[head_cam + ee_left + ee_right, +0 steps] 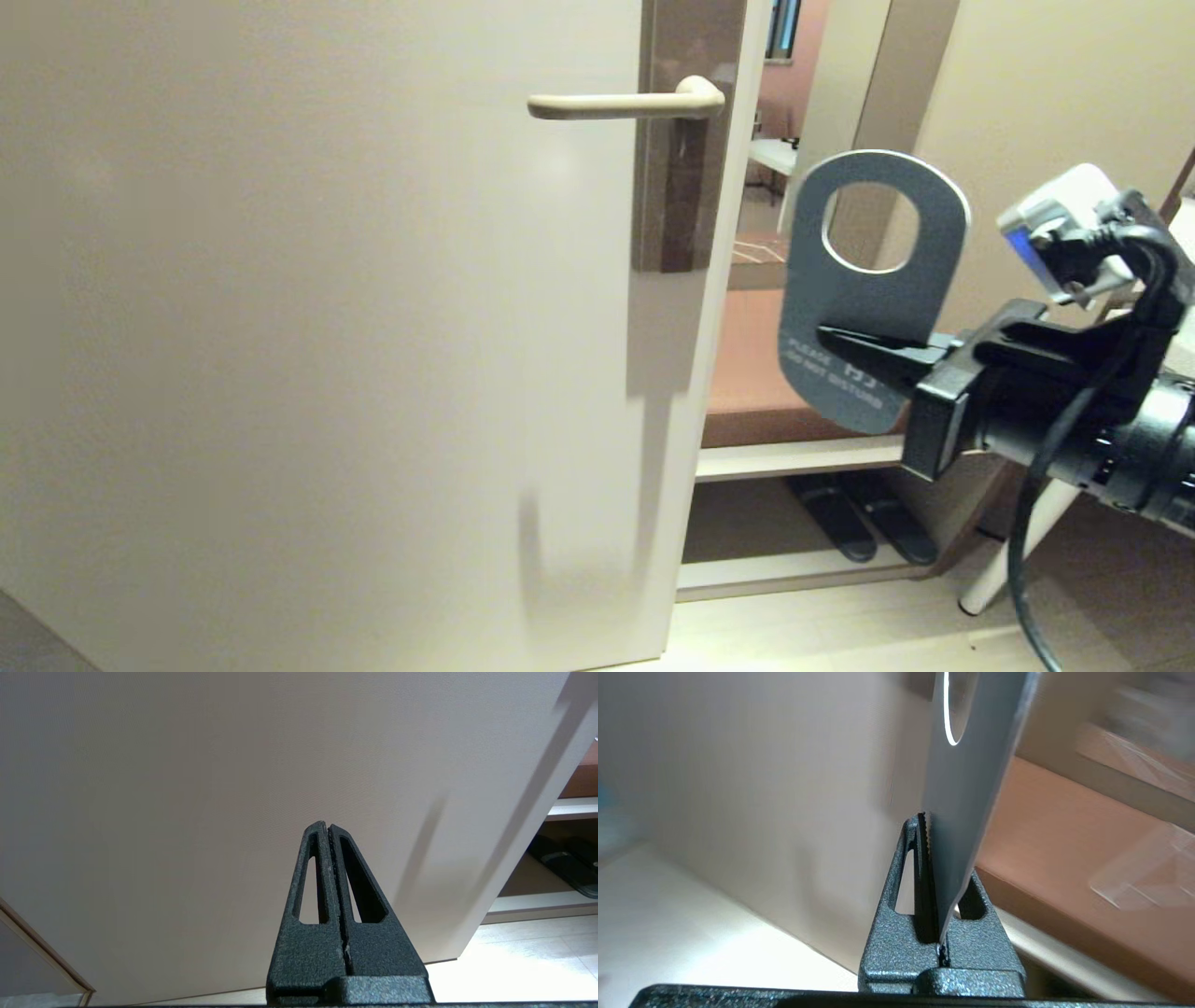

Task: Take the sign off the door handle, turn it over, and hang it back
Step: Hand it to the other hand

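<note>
Sign off handle, blue-grey face toward you.
Right gripper (840,347) pinches sign (873,294) low, keeping its hole free for the door handle (625,103); left gripper (329,828) closed, empty.

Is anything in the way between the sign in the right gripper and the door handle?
Nothing visible. The right gripper holds the sign out past the door's edge, below and to the right of the door handle. Only open air lies between them, and the lever's free end is bare.
</note>
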Controlling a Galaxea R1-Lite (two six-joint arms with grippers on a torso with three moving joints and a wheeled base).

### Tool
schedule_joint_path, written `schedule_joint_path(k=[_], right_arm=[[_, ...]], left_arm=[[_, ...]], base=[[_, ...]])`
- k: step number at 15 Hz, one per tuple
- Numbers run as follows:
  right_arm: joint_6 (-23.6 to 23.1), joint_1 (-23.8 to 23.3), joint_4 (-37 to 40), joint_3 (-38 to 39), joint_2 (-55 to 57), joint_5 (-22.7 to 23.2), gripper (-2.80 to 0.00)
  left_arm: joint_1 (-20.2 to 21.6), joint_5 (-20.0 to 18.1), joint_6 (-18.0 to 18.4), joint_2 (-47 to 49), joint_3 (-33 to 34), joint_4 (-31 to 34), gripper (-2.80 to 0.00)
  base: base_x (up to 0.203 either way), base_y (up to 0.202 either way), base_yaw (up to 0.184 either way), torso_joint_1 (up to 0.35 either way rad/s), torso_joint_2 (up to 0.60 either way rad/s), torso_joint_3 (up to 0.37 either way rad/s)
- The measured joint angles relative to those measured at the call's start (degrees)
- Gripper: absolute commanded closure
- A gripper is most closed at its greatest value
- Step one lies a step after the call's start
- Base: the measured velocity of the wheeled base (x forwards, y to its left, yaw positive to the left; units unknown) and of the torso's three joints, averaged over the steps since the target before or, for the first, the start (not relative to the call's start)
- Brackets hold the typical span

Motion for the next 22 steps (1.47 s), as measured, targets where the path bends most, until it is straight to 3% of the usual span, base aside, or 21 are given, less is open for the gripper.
schedule_joint_path(k=[5, 9, 12, 14, 17, 20, 22], right_arm=[[-5.4, -19.0, 7.4, 10.8, -16.4, 3.8, 0.0], [-5.9, -31.9, 16.4, 17.6, -33.6, 7.8, 0.0], [-5.4, -39.1, 22.2, 22.6, -46.9, 11.7, 0.0], [-3.4, -41.8, 24.7, 26.0, -53.9, 12.8, 0.0], [0.8, -43.3, 22.1, 32.5, -58.1, 12.6, 0.0], [0.9, -41.6, 14.3, 40.3, -59.3, 10.6, 0.0], [1.6, -39.5, 14.1, 42.1, -60.3, 9.8, 0.0]], left_arm=[[0.0, 0.0, 0.0, 0.0, 0.0, 0.0, 0.0], [0.0, 0.0, 0.0, 0.0, 0.0, 0.0, 0.0], [0.0, 0.0, 0.0, 0.0, 0.0, 0.0, 0.0], [0.0, 0.0, 0.0, 0.0, 0.0, 0.0, 0.0], [0.0, 0.0, 0.0, 0.0, 0.0, 0.0, 0.0], [0.0, 0.0, 0.0, 0.0, 0.0, 0.0, 0.0], [0.0, 0.0, 0.0, 0.0, 0.0, 0.0, 0.0]], base=[[0.0, 0.0, 0.0, 0.0, 0.0, 0.0], [0.0, 0.0, 0.0, 0.0, 0.0, 0.0], [0.0, 0.0, 0.0, 0.0, 0.0, 0.0], [0.0, 0.0, 0.0, 0.0, 0.0, 0.0], [0.0, 0.0, 0.0, 0.0, 0.0, 0.0], [0.0, 0.0, 0.0, 0.0, 0.0, 0.0], [0.0, 0.0, 0.0, 0.0, 0.0, 0.0]])
